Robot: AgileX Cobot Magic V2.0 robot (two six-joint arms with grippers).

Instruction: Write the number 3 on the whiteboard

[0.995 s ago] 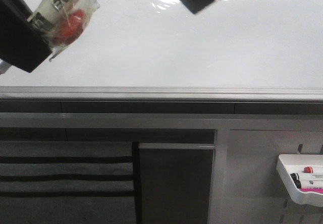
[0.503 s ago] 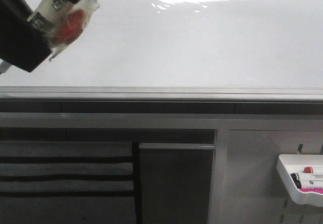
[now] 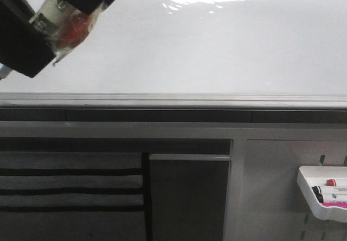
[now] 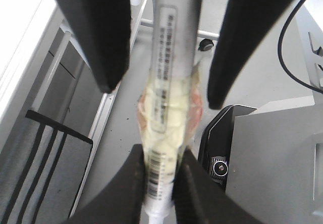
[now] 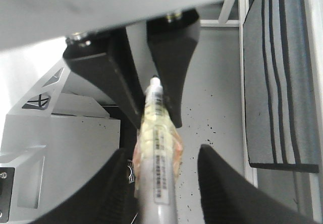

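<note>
glossy whiteboard [image 3: 217, 51] filling the upper front view, left gripper [image 4: 160, 176] jaws clamped on a wrapped marker [image 4: 169, 113] at ten o'clock, right gripper [image 5: 161, 158] jaws apart around its barrel

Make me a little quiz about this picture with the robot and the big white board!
1. True or false: a number is already drawn on the whiteboard.
2. Which gripper is clamped on the wrapped marker? A) the left gripper B) the right gripper C) neither
3. What lies in the small white tray at the lower right of the front view?

Key:
1. False. The board is blank.
2. A. The right gripper's fingers stand apart on either side of the marker.
3. Spare pens; one has a red end.
</note>
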